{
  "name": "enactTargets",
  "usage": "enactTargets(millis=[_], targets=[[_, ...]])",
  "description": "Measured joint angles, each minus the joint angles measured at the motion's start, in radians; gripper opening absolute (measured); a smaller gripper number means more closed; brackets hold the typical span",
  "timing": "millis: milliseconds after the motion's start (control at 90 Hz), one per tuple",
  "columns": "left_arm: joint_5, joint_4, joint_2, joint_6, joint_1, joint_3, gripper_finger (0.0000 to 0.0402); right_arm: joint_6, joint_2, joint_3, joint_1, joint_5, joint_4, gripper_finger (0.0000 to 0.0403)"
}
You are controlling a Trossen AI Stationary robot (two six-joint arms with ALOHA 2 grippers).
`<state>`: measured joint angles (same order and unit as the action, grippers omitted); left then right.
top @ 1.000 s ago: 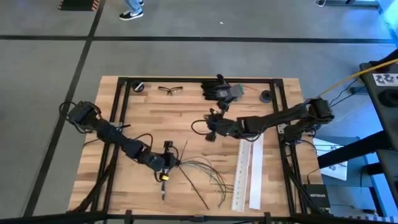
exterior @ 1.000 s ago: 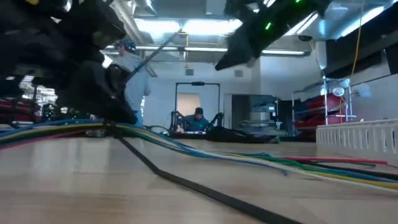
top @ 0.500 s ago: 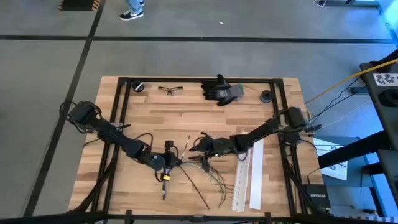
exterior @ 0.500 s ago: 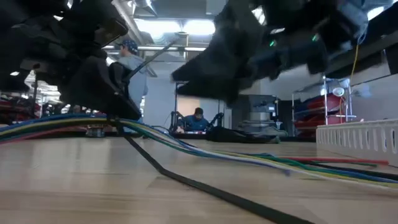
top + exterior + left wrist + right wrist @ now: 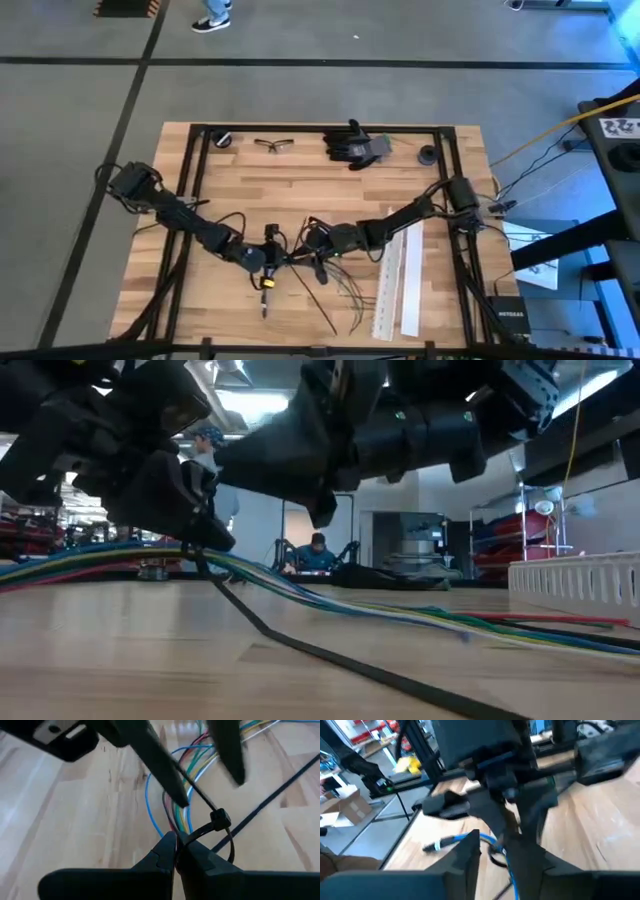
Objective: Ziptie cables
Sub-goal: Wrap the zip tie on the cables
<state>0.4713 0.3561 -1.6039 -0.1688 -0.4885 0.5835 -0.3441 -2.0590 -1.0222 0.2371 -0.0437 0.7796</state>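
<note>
Black zip tie [image 5: 215,822] looped loosely round the cables [image 5: 177,802] at table centre, not yet cinched | left gripper [image 5: 176,851] pinched together on the tie's strap | right gripper [image 5: 202,767] spread, just above the tie's tail | left to do: pull tight

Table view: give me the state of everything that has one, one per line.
Left hand: shut on the tie.
Right hand: open, just above the cables.
Tie: looped around the cables, loop loose.
Cables: gathered at the left hand, fanned out at the far end.
</note>
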Motion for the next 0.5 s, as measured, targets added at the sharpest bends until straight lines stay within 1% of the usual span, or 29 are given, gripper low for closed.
enactTargets(millis=[122, 178, 344, 500], targets=[[0.008, 0.002, 0.0, -0.013, 0.006, 0.0, 0.0, 0.087, 0.0, 0.0, 0.004, 0.012, 0.003, 0.0018], [0.008, 0.006, 0.0, -0.02, 0.011, 0.0, 0.0, 0.145, 0.0, 0.0, 0.012, 0.055, 0.003, 0.0006], [0.011, 0.004, 0.0, -0.034, 0.011, 0.0, 0.0, 0.326, 0.0, -0.028, 0.046, 0.249, -0.036, 0.0], [0.013, 0.001, 0.0, -0.019, 0.004, 0.0, 0.0, 0.509, 0.0, -0.111, 0.068, 0.521, -0.235, 0.0]])
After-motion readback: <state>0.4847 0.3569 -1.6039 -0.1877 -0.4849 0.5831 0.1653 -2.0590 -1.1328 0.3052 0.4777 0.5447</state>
